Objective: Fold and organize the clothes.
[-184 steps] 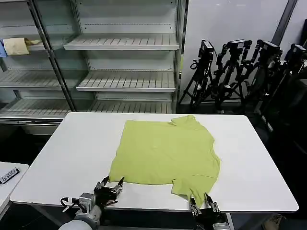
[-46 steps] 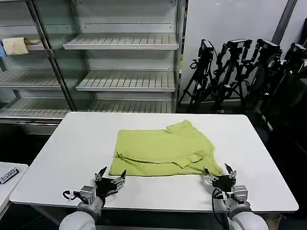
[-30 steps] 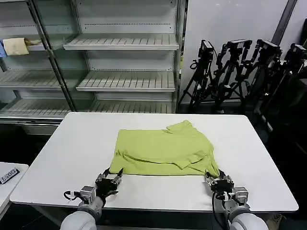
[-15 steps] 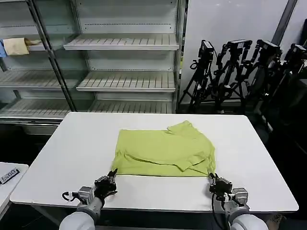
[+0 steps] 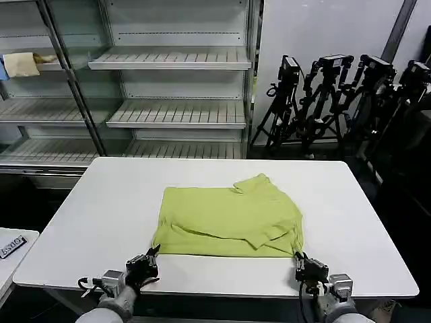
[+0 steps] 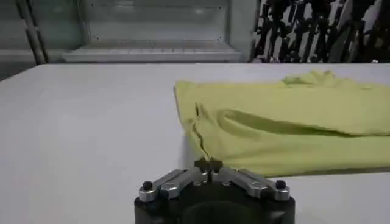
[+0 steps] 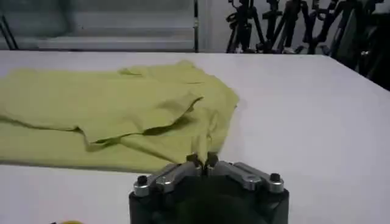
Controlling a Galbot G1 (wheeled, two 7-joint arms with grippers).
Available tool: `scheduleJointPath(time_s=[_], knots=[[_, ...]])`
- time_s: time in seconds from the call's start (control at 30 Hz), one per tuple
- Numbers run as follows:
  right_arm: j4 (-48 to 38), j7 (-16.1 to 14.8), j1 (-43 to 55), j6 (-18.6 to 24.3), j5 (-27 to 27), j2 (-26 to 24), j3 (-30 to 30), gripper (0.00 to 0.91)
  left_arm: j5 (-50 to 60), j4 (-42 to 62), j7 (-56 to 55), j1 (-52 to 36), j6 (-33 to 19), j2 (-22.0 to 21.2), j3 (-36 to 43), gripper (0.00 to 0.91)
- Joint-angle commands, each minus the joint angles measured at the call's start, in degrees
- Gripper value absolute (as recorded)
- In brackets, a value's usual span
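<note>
Lime yellow-green T-shirt [image 5: 229,215] folded once, lying centre frame on white surface [image 5: 94,202]; collar bump at its upper right, a sleeve flap folded over lower right; near fold edge runs across lower-centre of head view. Left hand [image 5: 144,265] at lower left, at shirt's near-left corner, fingers pressed together, cloth pinched between them in left wrist view [image 6: 208,164]. Right hand [image 5: 304,267] at lower right, just beside shirt's near-right corner; fingertips together in right wrist view [image 7: 202,162], cloth edge right in front, cannot tell if pinched. Shelving racks [image 5: 175,60] upper left & centre; tripods w/ cameras [image 5: 337,101] upper right.
</note>
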Motion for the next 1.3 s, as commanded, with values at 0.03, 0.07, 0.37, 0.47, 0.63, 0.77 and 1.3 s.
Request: scheduleJointPath(time_s=[0.03, 0.07, 0.37, 0.47, 0.63, 0.77, 1.3], knots=[[5.06, 0.15, -5.18, 0.15, -0.50, 0.04, 0.62, 0.000, 0.39, -6.42, -0.10, 7.21, -0.27, 1.23, -3.90, 0.020], [5.90, 0.03, -6.28, 0.27, -0.93, -0.08, 0.56, 0.000, 0.35, -6.66, -0.11, 7.75, -0.27, 1.43, -4.54, 0.020], [9.44, -0.40, -11.24, 0.48, -3.79, -0.65, 0.48, 0.000, 1.38, -9.37, -0.07, 13.10, -0.10, 2.45, -7.16, 0.020], [10.24, -0.62, -12.08, 0.11, -4.62, -0.72, 0.54, 0.736, 2.17, -9.81, -0.16, 14.05, 0.29, 2.26, -7.52, 0.252], [10.94, -0.71, -12.40, -1.31, -6.85, -1.00, 1.12, 0.907, 3.40, -10.10, -0.15, 15.15, 0.78, 2.28, -8.44, 0.907], [11.88, -0.74, -11.84, -0.61, -6.82, -1.16, 2.47, 0.907, 3.75, -10.74, -0.37, 15.29, 0.75, 2.35, -9.27, 0.907], [9.39, 1.34, -0.75, -1.43, 1.00, -4.48, 7.03, 0.907, 0.76, -8.54, -2.26, 7.61, 0.89, 4.31, -9.25, 0.907]])
